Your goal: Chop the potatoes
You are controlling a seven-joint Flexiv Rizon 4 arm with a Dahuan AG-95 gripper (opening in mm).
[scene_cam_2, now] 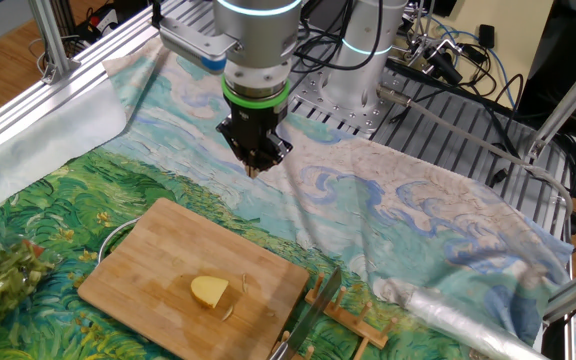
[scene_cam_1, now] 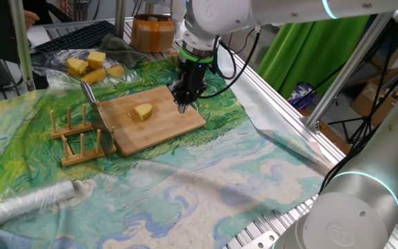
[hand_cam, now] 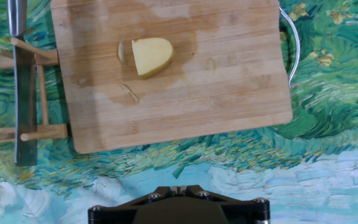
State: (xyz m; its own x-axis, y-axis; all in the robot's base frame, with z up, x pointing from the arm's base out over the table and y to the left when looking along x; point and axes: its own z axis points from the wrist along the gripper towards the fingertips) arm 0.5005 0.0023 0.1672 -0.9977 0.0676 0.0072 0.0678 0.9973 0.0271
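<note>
One arm [scene_cam_2: 258,40] hangs over a cloth [scene_cam_1: 206,194] printed with green and blue swirls, its gripper [scene_cam_2: 255,167] pointing straight down with the fingers clenched on nothing, poised above the cloth just off the board's edge. On the cloth lies a wooden board [hand_cam: 229,81], with a wooden rack [scene_cam_1: 81,142] just beside it and a knife [hand_cam: 23,93] resting across that rack. Near the board's middle sits the potato [hand_cam: 151,56], a small pale-yellow half-round piece with a thin slice at its cut end, well apart from the gripper.
</note>
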